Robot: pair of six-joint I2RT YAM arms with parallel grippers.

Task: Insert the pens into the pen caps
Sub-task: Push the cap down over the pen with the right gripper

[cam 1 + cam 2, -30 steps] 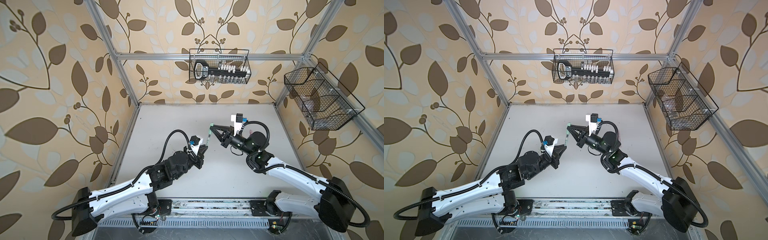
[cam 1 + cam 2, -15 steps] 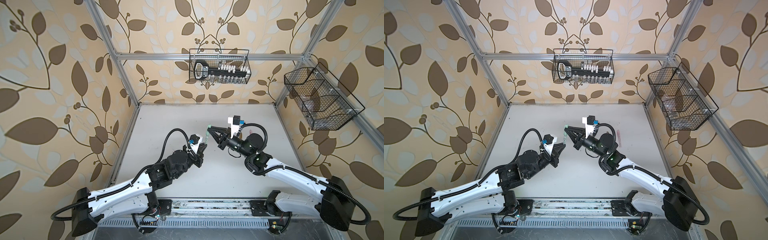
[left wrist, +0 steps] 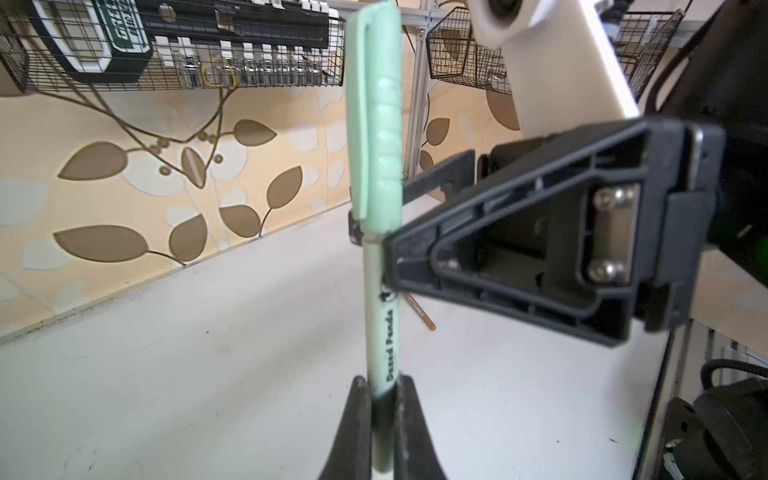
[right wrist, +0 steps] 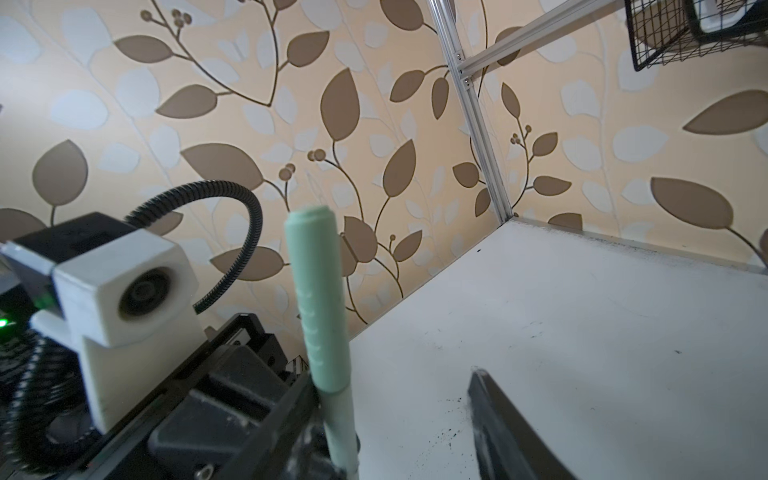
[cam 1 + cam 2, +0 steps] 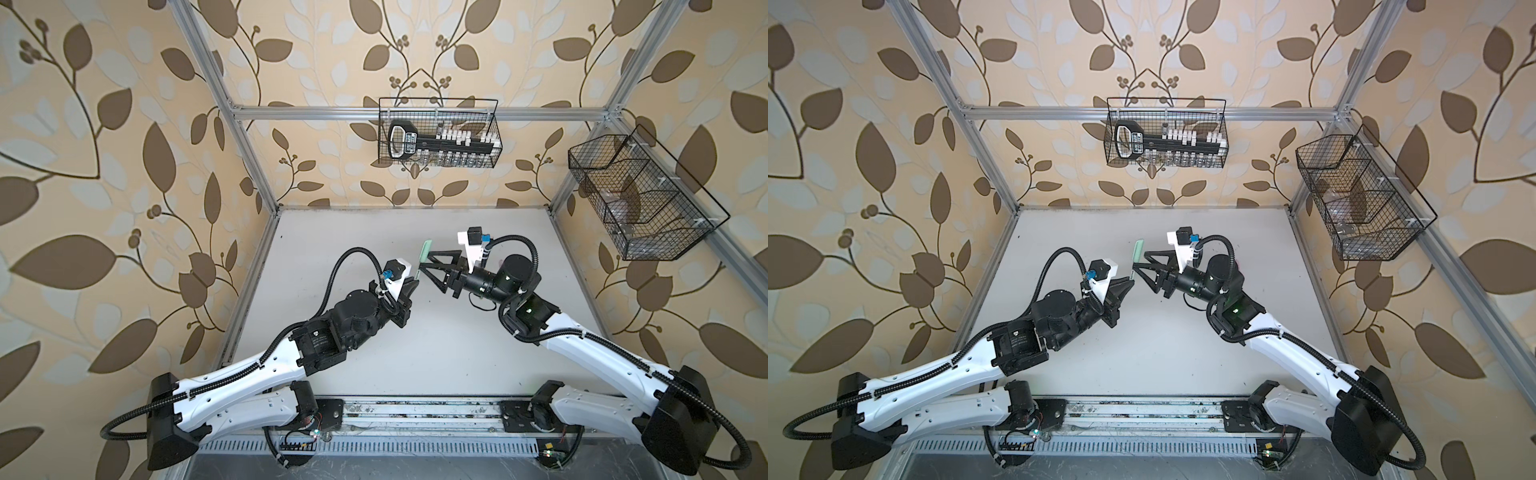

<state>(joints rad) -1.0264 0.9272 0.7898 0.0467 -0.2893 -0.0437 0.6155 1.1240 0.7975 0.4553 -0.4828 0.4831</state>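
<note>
- Left wrist view: the right gripper (image 3: 397, 232), clamped on the green cap (image 3: 376, 116) 1 second earlier, had spread its jaws wide, 1 on either side of the cap's lip.
- The cap sat on the green pen (image 3: 384, 332), upright above mid-table, its barrel pinched by the closed left gripper (image 3: 382, 399); this pair looked done.
- Whether the cap was fully seated was unclear, as the seam was blurred.
- A brown pen (image 3: 419, 316) lay on the table (image 3: 208, 374) behind, mostly hidden; a bit of something pink showed behind the right arm.
</note>
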